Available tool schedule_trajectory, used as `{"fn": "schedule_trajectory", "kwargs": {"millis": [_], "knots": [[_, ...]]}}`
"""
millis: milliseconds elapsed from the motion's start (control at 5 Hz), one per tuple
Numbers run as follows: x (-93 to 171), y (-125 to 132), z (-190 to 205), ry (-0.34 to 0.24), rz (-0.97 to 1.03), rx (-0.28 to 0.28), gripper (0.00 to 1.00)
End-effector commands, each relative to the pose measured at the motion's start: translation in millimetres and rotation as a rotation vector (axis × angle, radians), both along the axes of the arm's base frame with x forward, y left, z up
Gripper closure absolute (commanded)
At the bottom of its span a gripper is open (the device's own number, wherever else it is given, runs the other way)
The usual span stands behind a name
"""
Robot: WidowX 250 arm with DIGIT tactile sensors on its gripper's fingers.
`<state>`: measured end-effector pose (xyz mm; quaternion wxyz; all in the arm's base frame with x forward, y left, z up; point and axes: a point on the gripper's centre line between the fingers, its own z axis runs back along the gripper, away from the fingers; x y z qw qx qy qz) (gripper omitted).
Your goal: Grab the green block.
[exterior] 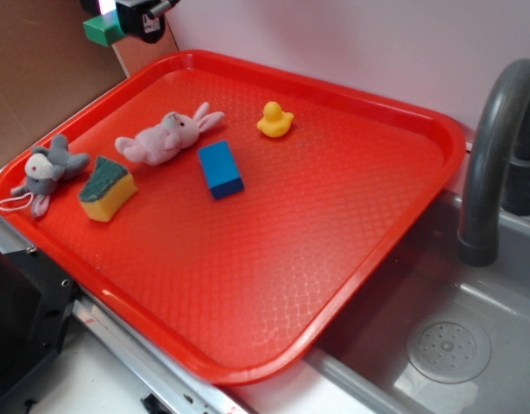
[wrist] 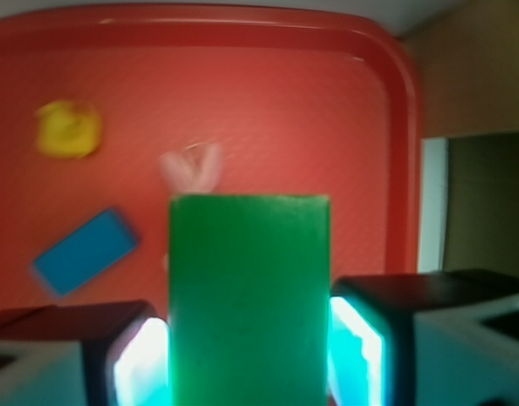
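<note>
The green block [wrist: 249, 296] fills the middle of the wrist view, clamped between my two fingers, whose pads [wrist: 354, 347] press on its left and right sides. In the exterior view the same green block [exterior: 101, 30] hangs high above the tray's far left corner, held by my gripper [exterior: 118, 24], which is shut on it and partly cut off by the top edge of the frame.
On the red tray [exterior: 334, 259] lie a blue block [exterior: 220, 168], a yellow sponge with a dark green top [exterior: 106, 189], a pink plush rabbit [exterior: 166, 138], a grey plush toy [exterior: 49, 170] and a yellow duck [exterior: 274, 120]. A grey faucet [exterior: 494, 147] and sink [exterior: 446, 345] stand at the right.
</note>
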<state>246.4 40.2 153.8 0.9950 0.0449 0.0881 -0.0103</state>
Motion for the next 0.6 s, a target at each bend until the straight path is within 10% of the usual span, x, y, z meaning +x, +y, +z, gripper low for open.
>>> {"fn": "schedule_trajectory", "kwargs": {"millis": [0,400], "knots": [[-24.5,-22.9,52.2,-0.108,-0.176,-0.069,1.00],[-31.2,-29.2,52.7,-0.100,-0.181,-0.052,1.00]]}}
